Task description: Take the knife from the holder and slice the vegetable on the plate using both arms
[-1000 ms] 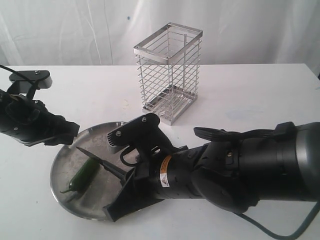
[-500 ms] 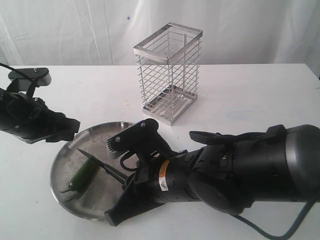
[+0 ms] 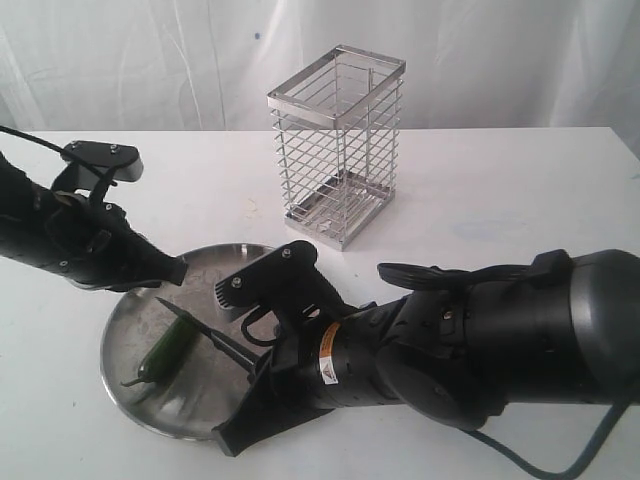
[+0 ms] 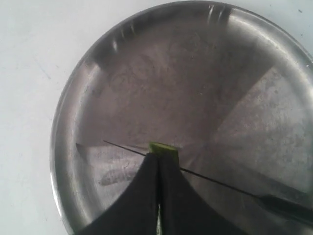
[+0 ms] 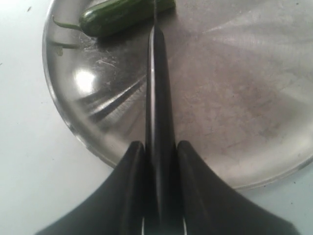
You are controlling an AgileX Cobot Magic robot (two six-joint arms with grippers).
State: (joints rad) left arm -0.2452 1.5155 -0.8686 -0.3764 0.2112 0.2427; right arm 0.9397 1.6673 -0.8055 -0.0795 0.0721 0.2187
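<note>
The dark green chili lies on the steel plate, stem toward the front edge. My right gripper is shut on the knife's black handle, and the knife points its dark blade across the chili's far end. In the right wrist view the knife runs from my gripper to the chili. My left gripper hovers shut above the plate's far left rim. Its wrist view shows my left gripper closed, a pale-green chili end beyond the tips, and the thin blade crossing there.
The wire holder stands with nothing in it behind the plate, at the middle of the white table. A white curtain hangs behind. The bulky right arm covers the table's front right.
My left arm has edged right, over the plate's far left rim. The right arm with the knife has barely shifted.
</note>
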